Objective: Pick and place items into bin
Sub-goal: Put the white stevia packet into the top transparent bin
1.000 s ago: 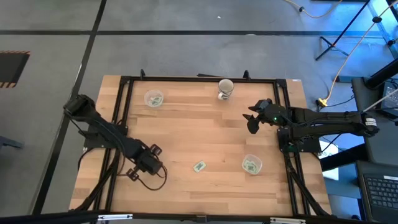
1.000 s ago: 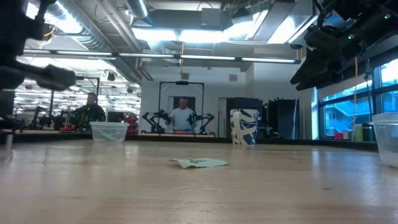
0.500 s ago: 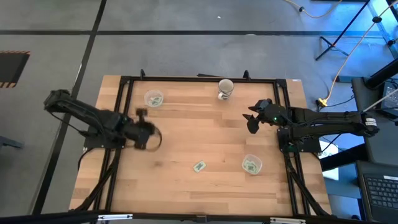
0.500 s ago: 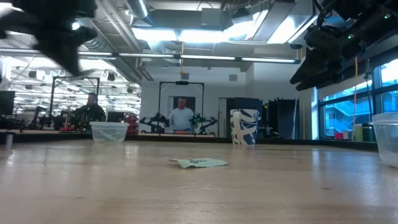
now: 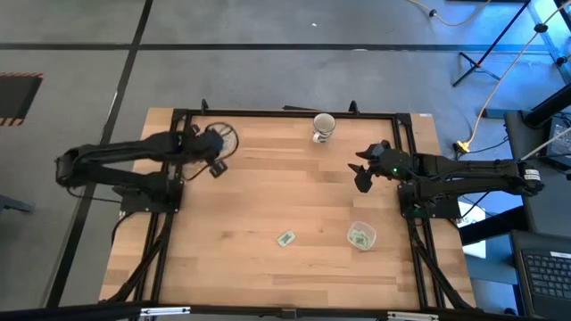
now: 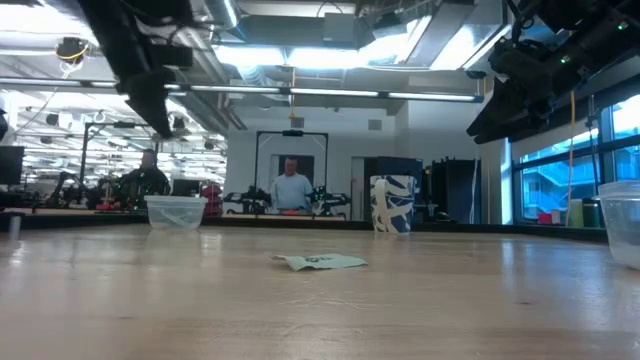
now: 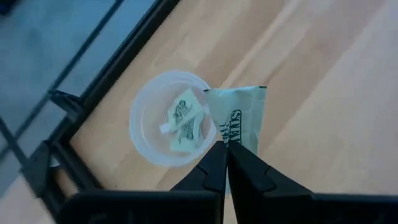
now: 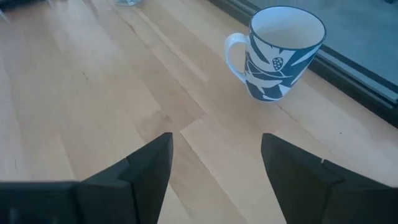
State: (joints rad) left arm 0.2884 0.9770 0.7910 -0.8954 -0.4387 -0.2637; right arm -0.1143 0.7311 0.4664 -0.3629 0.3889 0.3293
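My left gripper (image 7: 225, 146) hangs above the table's far left (image 5: 214, 160), shut on a green and white packet (image 7: 239, 118). Just beyond it stands a clear round bin (image 7: 144, 140) with another packet (image 7: 183, 117) lying in it. A loose packet (image 5: 285, 238) lies flat on the table near the middle front, also seen in the low view (image 6: 320, 262). My right gripper (image 8: 214, 152) waits open above the table's right side (image 5: 361, 176), holding nothing. My left gripper pinches the packet by its near short end (image 7: 227, 138) between its two fingertips, slanting down from above. The packet sticks out ahead of the fingers, lifted clear of the table, with one corner over the bin's rim.
A blue and white mug (image 5: 323, 127) stands at the far edge, ahead of my right gripper (image 8: 283, 53). A second clear cup (image 5: 361, 236) with a green packet in it stands at the near right. A black frame (image 5: 178, 120) runs round the table.
My left gripper has swung from the near left of the table toward the far edge, rising and rolling as it went, and now hangs beside the clear bin at the far left. It has stayed shut.
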